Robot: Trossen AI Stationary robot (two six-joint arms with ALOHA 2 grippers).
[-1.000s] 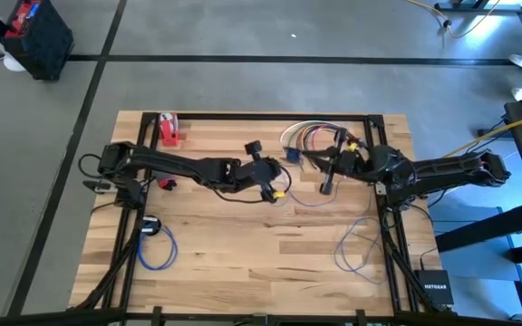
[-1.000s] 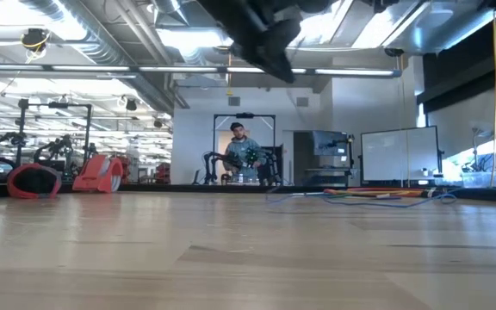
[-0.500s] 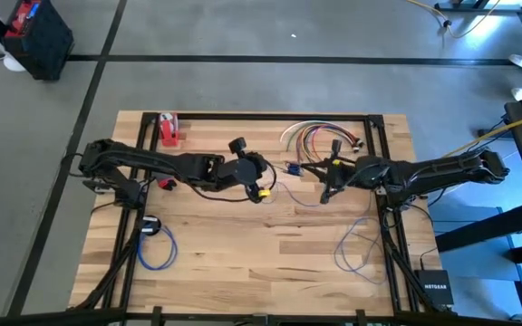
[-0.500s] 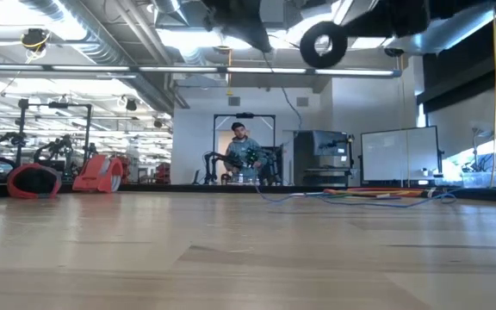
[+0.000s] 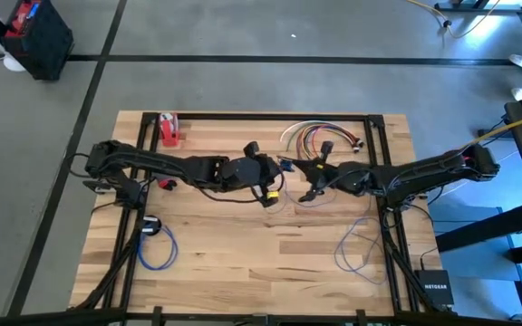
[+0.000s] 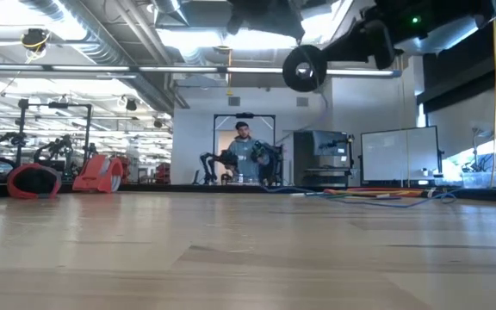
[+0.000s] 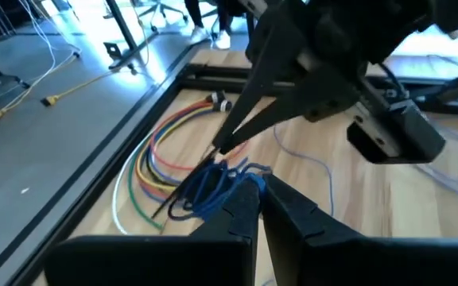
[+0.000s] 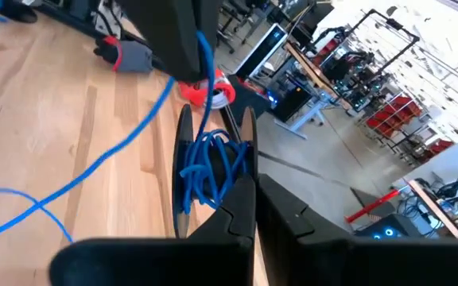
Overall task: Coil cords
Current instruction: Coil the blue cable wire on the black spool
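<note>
Blue cord (image 7: 209,191) is bunching mid-tabletop (image 5: 243,244) between both arms; wrist views are showing the left end effector (image 7: 254,184) and right end effector (image 8: 213,171) each clamping it, while overhead is hiding the grips.

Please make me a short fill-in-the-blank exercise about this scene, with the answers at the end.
The left gripper and the right gripper both hold one bundled ___ cord.
Near the table front edge lie ___ loose blue loops.
In the low view, a ___ stands beyond the table.
Answers: blue; two; person.
</note>
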